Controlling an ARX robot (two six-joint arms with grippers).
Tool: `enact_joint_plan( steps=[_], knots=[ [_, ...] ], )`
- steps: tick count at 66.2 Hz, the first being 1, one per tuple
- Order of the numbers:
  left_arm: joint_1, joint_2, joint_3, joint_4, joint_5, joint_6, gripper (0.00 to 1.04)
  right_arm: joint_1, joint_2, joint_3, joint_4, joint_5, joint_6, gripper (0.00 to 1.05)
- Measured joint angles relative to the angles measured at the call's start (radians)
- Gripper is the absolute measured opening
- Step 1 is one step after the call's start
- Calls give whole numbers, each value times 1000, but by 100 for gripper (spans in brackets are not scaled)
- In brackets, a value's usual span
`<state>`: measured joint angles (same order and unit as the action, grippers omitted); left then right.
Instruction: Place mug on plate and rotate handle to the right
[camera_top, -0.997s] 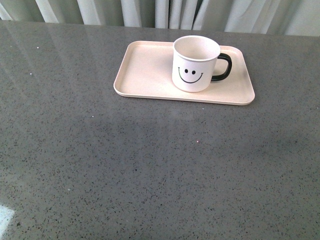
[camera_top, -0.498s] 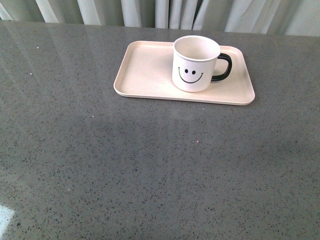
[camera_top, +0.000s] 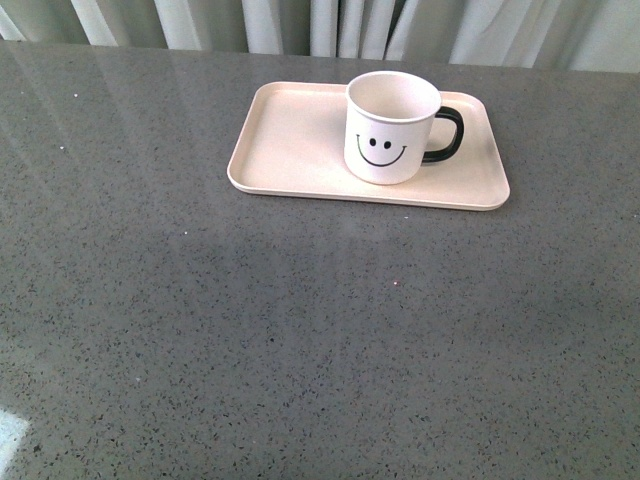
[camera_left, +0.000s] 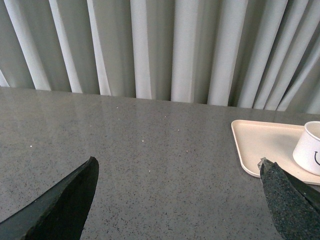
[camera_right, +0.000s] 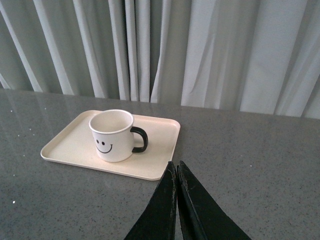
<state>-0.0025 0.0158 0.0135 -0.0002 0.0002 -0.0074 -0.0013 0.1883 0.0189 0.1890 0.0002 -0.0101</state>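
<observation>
Grey speckled surface (camera_top: 300, 330); pink-beige plate (camera_right: 65, 147) ahead of shut, empty right pincer (camera_right: 176, 172). Left pincer (camera_left: 177, 200) spread wide, empty. Upright on plate: smiley mug (camera_top: 391, 128), probably rigid, glossy, breakable. Handle (camera_top: 445, 135) already rightward, likeliest grip.

grey speckled table (camera_top: 300, 330), plate (camera_top: 290, 140) on it

Setting: looked like an indoor staged tabletop, home-like or test room; cannot tell which.
Surface: a grey speckled stone-like countertop (camera_top: 300, 330), glossy.
Backdrop: pale pleated curtains (camera_right: 200, 50) hung just behind the countertop's far edge.
</observation>
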Motion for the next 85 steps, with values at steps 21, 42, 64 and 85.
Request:
enact_joint_plan(
  steps=[21, 42, 64, 85],
  knots=[
    [0, 0, 0, 0, 0, 0, 96, 0, -182, 0, -187, 0, 0, 2],
    [0, 0, 0, 0, 0, 0, 96, 0, -182, 0, -187, 0, 0, 47],
    [0, 0, 0, 0, 0, 0, 96, 0, -182, 0, -187, 0, 1, 96],
    [0, 0, 0, 0, 0, 0, 96, 0, -182, 0, -187, 0, 1, 96]
  ],
)
